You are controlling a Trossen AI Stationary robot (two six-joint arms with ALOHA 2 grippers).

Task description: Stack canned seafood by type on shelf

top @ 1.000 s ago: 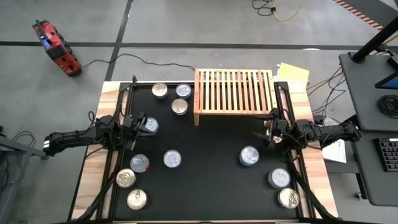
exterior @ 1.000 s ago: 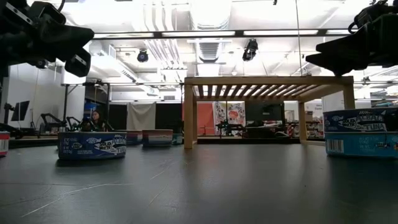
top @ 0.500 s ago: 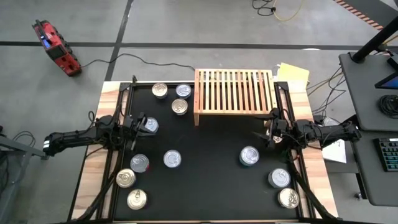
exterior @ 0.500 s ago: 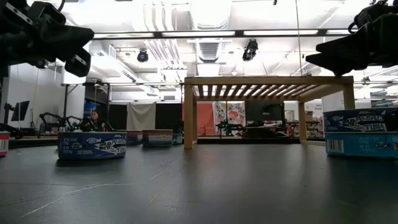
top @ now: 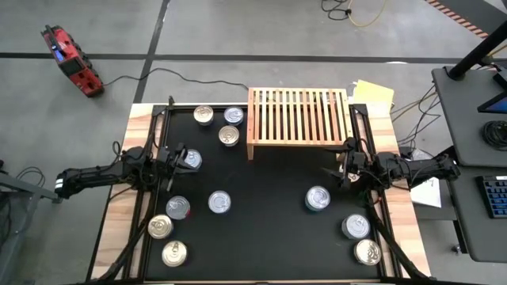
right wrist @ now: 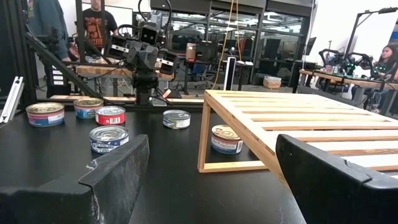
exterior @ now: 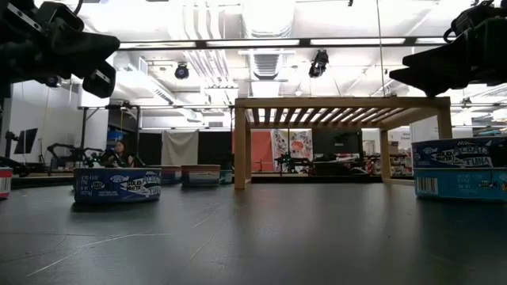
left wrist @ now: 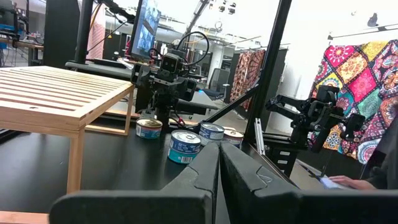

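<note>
The light-wood slatted shelf (top: pixel 298 115) stands on short legs at the far edge of the black mat (top: pixel 269 237), with nothing on its top. Several silver-lidded seafood cans lie flat on the mat: three at the far left (top: pixel 229 134), several at the near left (top: pixel 178 207), at least four at the near right (top: pixel 318 198), two of them stacked. My left gripper (top: pixel 176 161) hangs shut above the mat's left side, beside a blue can (top: pixel 190 159); its fingers (left wrist: pixel 219 168) meet. My right gripper (top: pixel 337 169) hangs open at the mat's right side, nothing between its fingers (right wrist: pixel 118 168).
Black frame rails (top: pixel 158 134) run along both sides of the mat. A yellow paper (top: pixel 372 93) lies behind the shelf's right end. A desk with a keyboard (top: pixel 495 194) stands to the right. People show in the room beyond (right wrist: pixel 96 22).
</note>
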